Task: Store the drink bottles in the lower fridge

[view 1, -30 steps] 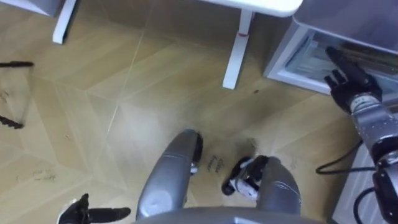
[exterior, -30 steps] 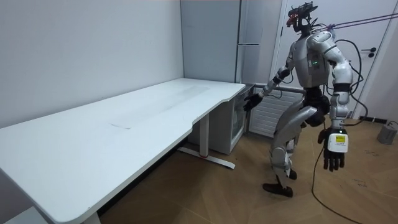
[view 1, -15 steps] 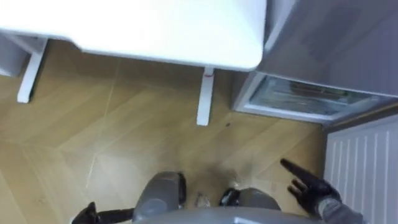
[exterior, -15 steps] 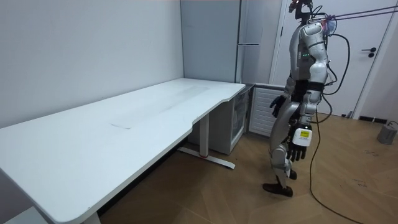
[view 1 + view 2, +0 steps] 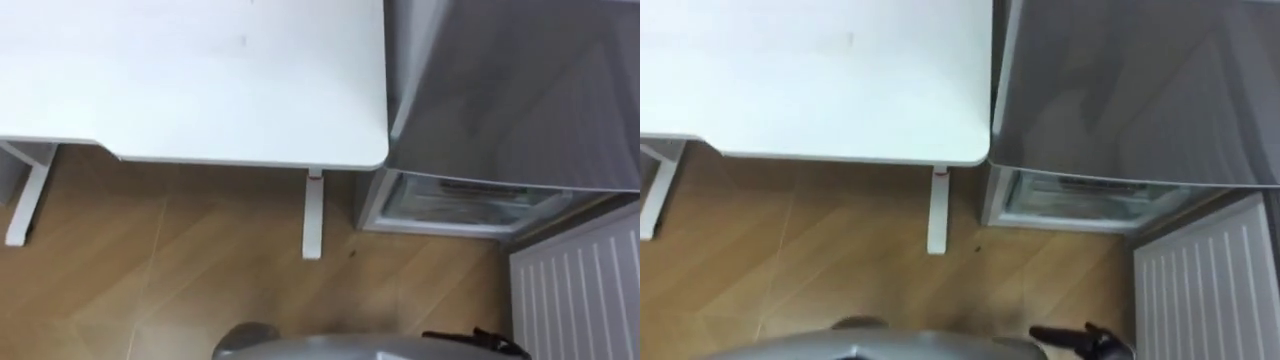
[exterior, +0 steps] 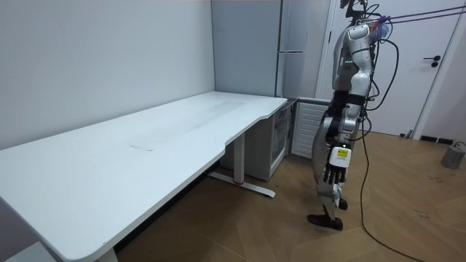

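Right hand (image 5: 1085,342): at the eye views' lower edge, largely cut off, dark fingers stretched out and released, holding nothing. Left hand (image 6: 335,166): hangs at the robot's side in the room view, fingers straight and slack, holding nothing. Wood floor (image 5: 150,260): bare boards between robot and furniture. White slatted panel (image 5: 580,290): to the right, beside the fridge. Lower fridge (image 5: 470,200): ahead and right, just beside the desk's end, glass front towards the robot; contents blurred, drinks cannot be made out. White desk (image 5: 200,80): ahead and left. Tall grey fridge (image 6: 295,44): ahead and right.
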Available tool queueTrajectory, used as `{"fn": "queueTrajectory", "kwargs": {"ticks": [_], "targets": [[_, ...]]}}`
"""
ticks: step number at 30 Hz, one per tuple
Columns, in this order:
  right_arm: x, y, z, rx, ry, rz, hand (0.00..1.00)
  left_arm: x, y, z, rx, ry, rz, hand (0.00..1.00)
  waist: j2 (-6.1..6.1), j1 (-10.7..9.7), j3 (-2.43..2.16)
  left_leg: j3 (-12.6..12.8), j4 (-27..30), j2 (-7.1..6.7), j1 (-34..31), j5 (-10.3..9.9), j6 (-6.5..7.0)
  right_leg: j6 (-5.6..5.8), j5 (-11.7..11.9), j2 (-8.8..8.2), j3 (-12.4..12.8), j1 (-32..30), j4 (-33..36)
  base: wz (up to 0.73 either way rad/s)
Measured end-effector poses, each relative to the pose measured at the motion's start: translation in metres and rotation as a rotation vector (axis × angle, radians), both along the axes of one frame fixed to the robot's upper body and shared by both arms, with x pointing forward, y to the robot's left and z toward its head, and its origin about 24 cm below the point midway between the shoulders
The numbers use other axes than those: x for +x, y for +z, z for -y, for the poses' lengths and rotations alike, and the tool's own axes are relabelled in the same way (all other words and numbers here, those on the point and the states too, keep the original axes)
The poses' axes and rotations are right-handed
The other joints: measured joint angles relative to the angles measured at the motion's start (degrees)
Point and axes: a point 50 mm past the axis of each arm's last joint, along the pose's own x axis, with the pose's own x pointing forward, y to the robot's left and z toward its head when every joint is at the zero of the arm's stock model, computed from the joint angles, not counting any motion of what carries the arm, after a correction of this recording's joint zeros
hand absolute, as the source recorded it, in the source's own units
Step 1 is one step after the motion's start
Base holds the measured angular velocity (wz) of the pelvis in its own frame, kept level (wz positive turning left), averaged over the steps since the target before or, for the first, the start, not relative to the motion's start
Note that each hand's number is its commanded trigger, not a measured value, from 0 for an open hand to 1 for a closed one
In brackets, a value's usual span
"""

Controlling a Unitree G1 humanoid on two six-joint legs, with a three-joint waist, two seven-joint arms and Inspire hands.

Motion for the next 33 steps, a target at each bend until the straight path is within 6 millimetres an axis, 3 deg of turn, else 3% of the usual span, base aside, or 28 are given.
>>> {"fn": "queueTrajectory", "kwargs": {"ticks": [7, 10, 12, 13, 15, 21, 27, 33], "targets": [[0.001, 0.002, 0.007, -0.106, 0.065, -0.05, 0.0, 0.006, 0.0, -0.002, 0.004, 0.036, 0.016, 0.0, -0.48, -0.32, 0.27, 0.28, -2.76, -0.01, 4.61, 0.13, -0.22, 0.2, 1.65, 0.77, 0.94, 4.34, -3.5, -0.09], [0.014, 0.004, 0.011, -0.14, 0.045, -0.015, 0.0, 0.009, 0.001, -0.003, 0.014, 0.035, 0.018, 0.0, -0.38, -0.25, 0.25, 1.53, -2.69, 0.3, 5.02, 0.14, -0.22, 0.07, 1.96, 0.96, 2.61, 4.27, -3.48, -0.24], [0.03, 0.01, 0.021, -0.165, -0.052, 0.055, 0.0, 0.005, 0.002, -0.006, 0.037, 0.012, 0.002, 0.0, -0.66, -1.85, 0.44, 1.55, -2.86, 0.25, 5.71, 0.18, -0.16, 0.1, 2.14, 0.96, 2.88, 4.79, -3.44, -0.08], [0.036, 0.013, 0.025, -0.171, -0.083, 0.086, 0.0, 0.004, 0.002, -0.007, 0.044, 0.017, 0.001, 0.0, -0.91, -2.24, 0.29, 1.55, -3.06, 0.24, 5.76, 0.18, -0.14, 0.11, 2.19, 0.96, 2.86, 4.86, -3.44, 0.0], [0.065, 0.031, 0.042, -0.223, -0.135, 0.234, 0.0, 0.001, 0.004, -0.014, 0.072, 0.025, -0.002, 0.0, -1.11, -3.55, 0.11, 1.76, -3.74, 0.21, 5.95, 0.42, -0.03, 0.05, 2.42, 0.95, 2.94, 4.6, -3.28, -0.07], [0.119, 0.086, 0.078, -0.407, -0.152, 0.521, 0.0, -0.002, 0.008, -0.025, 0.128, 0.057, -0.007, 0.0, -1.85, -3.74, -0.36, 3.27, -5.71, 0.25, 7.32, 1.57, -0.17, -0.2, 3.01, 1.17, 4.58, 4.17, -3.44, -0.14], [0.153, 0.135, 0.095, -0.551, -0.109, 0.709, 0.0, -0.001, 0.009, -0.026, 0.131, 0.059, -0.003, 0.0, -2.38, -4.47, -0.47, 3.42, -5.54, 0.33, 7.55, 1.6, -0.18, -0.19, 3.0, 1.25, 5.42, 3.34, -2.38, -0.06], [0.171, 0.175, 0.098, -0.676, -0.082, 0.855, 0.0, -0.002, 0.01, -0.028, 0.139, 0.051, -0.005, 0.0, -3.18, -4.52, -0.47, 4.58, -5.97, 0.3, 7.56, 1.59, -0.17, -0.18, 3.0, 1.27, 6.78, 2.79, -2.34, -0.12]]}}
